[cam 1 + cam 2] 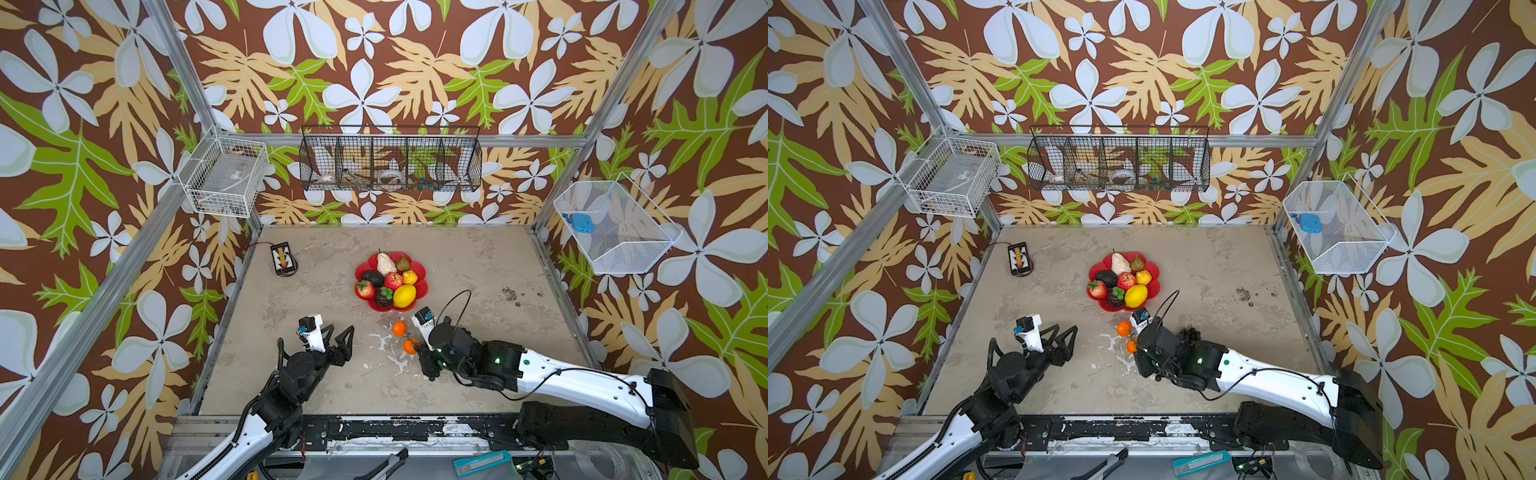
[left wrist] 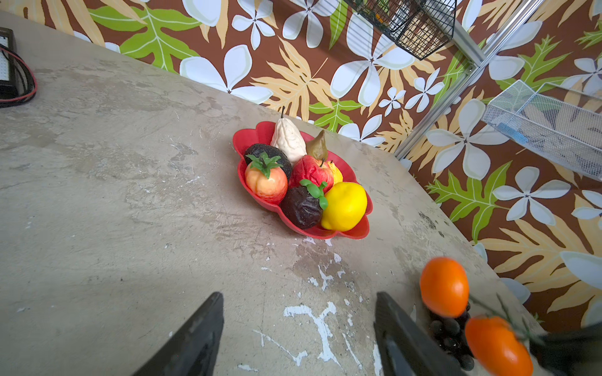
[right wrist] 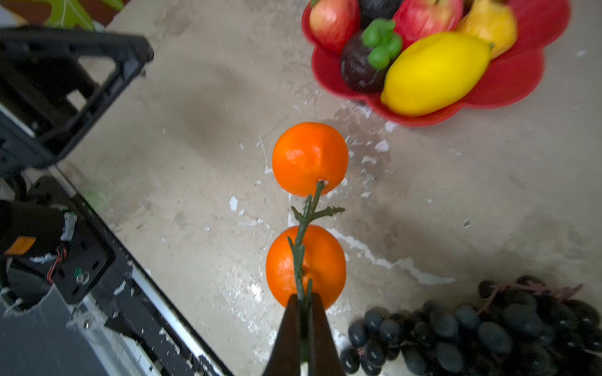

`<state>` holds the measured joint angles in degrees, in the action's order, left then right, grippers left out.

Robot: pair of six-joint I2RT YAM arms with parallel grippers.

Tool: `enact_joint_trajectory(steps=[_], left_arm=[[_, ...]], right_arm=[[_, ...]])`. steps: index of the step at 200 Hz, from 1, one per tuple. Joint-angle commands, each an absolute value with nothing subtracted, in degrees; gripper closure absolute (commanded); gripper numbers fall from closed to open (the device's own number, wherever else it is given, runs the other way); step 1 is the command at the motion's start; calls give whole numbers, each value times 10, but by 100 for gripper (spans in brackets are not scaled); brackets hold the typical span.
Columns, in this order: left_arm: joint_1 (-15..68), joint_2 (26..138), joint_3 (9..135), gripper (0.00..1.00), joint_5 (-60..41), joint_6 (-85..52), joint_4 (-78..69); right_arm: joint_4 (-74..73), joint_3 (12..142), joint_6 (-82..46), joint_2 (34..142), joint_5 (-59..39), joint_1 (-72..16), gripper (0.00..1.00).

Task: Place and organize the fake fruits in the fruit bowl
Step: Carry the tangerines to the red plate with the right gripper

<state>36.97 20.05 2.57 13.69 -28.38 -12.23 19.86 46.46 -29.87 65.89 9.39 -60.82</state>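
While the right claw (image 3: 304,301) is clamping the green stem (image 3: 302,228) at lower centre of its wrist view, the left claw (image 1: 340,330) is standing open, empty.
Holding the stem is likely serving to carry both oranges (image 3: 309,156) at once, leaving the grape bunch (image 3: 488,325) lying on the tabletop (image 3: 195,97) at lower right; the stem's long axis is running up the frame toward the crowded fruit bowl (image 3: 527,81) at upper right.

Fruit bowl (image 1: 422,274) in 2 overhead, 2 wrist views

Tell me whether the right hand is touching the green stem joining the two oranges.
Touching. The right wrist view shows the right hand clamped shut on the green stem, right beside the nearer orange.
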Motion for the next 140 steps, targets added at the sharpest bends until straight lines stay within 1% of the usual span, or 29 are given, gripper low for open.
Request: enact_joint_trajectory(steps=[1, 31, 78, 140], left_arm=[[369, 199, 25, 26, 145, -283, -124], [369, 198, 26, 26, 145, -283, -123], [369, 182, 27, 24, 147, -284, -111], [369, 171, 28, 24, 147, -284, -103]], right_arm=[[198, 489, -270, 667, 109, -570, 100], [186, 529, -228, 697, 87, -495, 100], [186, 590, -193, 786, 23, -380, 100], [172, 644, -210, 891, -20, -313, 100]])
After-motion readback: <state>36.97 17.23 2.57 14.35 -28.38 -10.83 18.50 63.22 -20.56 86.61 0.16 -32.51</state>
